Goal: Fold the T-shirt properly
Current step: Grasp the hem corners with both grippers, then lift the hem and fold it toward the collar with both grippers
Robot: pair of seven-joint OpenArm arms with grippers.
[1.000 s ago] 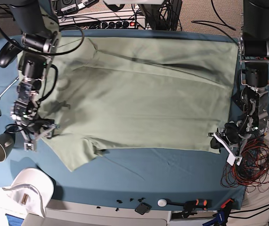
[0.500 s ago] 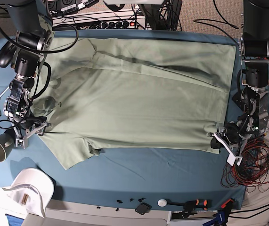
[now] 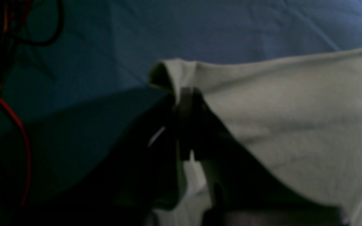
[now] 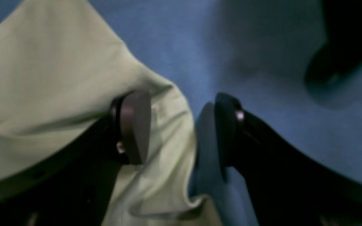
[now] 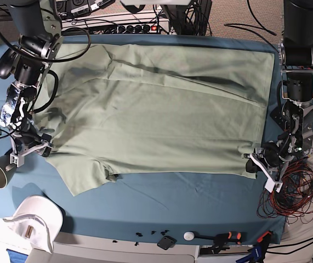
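T-shirt (image 5: 161, 109) lies limp: left gripper (image 5: 253, 163) pinches its five-o'clock hem corner, right gripper (image 4: 181, 131) fingers wide astride the sleeve.

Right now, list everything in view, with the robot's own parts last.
pale sage-green cotton T-shirt: one, spread flat mid-table
blue table cloth: one, covering the table
white cap: one, near-left corner
dark cup: one, left edge
black computer mouse: one, far-left
red and black wires: one tangle, right edge
left end effector: shut on the T-shirt's corner
right end effector: open, straddling the T-shirt's edge
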